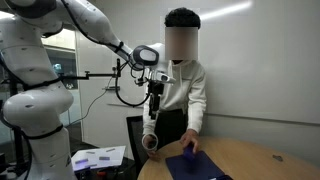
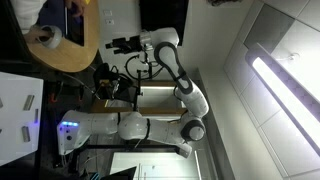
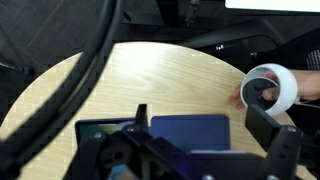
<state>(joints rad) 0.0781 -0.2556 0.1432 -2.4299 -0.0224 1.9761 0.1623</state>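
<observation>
Gripper parked above blue folder, jaws spread wide, nothing held.
Folder's judged light, thin, flat, probably slick, so it's best pinched by an edge.

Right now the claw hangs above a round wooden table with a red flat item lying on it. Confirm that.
Wrong colour: the flat item on the round wooden table is blue, not red, as the wrist view shows. The claw does hang above it.
</observation>
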